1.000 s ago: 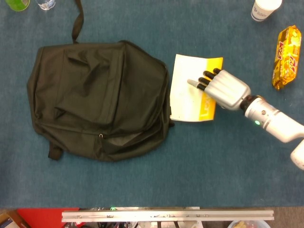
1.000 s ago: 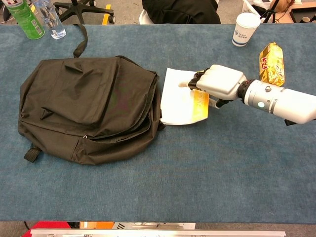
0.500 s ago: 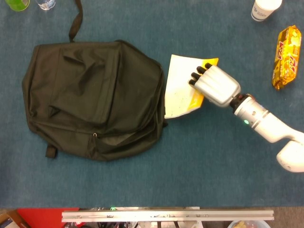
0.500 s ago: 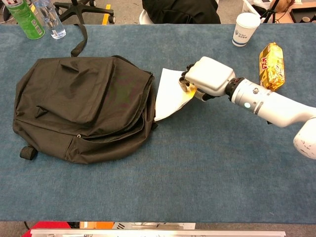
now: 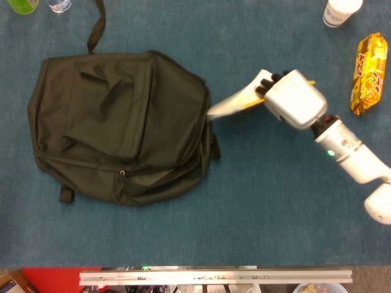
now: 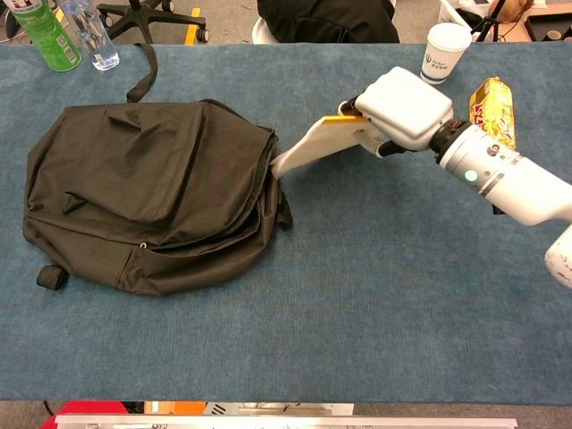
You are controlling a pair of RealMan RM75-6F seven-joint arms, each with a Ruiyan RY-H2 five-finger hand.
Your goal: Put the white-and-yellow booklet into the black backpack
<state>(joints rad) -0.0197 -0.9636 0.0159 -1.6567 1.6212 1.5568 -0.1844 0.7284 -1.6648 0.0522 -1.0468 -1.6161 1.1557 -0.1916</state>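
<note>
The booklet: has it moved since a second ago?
Yes. The booklet, flat on the table then, is now lifted and tilted by the right hand, its low end at the backpack edge; judged against the paper cup.

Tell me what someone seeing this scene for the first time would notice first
The eye goes first to the white robot hand right of centre, holding the white-and-yellow booklet raised at a slant, its lower end at the right edge of the black backpack. The backpack sprawls flat across the left half of the blue table. A shiny yellow snack pack and a white paper cup sit at the far right.
</note>
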